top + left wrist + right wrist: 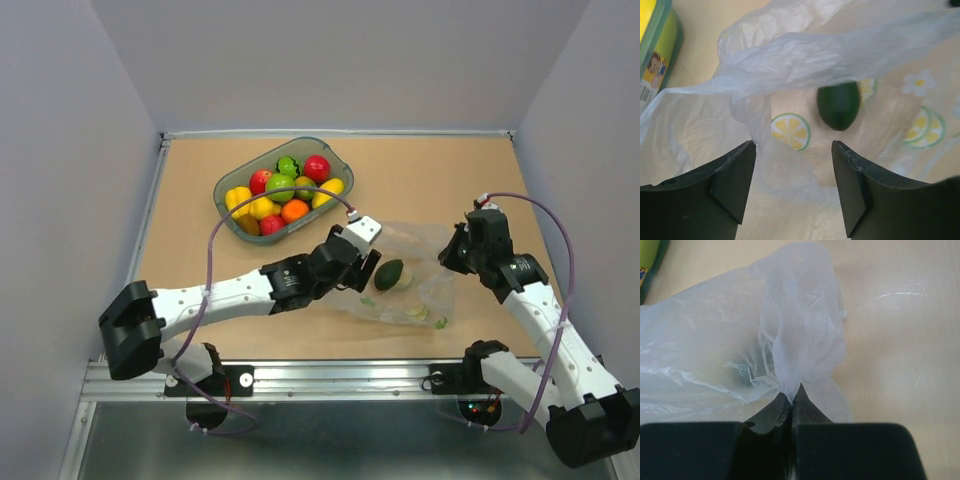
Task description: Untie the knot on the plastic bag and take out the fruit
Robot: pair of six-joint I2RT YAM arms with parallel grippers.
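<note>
Pinching a fold of the plastic bag (415, 290) in the clenched right fingers (775, 412), hovering the released left fingers (732, 172) at its mouth, ideally reaching low and straight under the loose film toward the avocado (838, 105) lying inside it on the worktop (450, 180).

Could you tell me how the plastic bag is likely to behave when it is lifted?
Probably floppy: the plastic bag crumples into folds where the right fingers pinch it. Likely very light, being thin enough to show the avocado through it.
</note>
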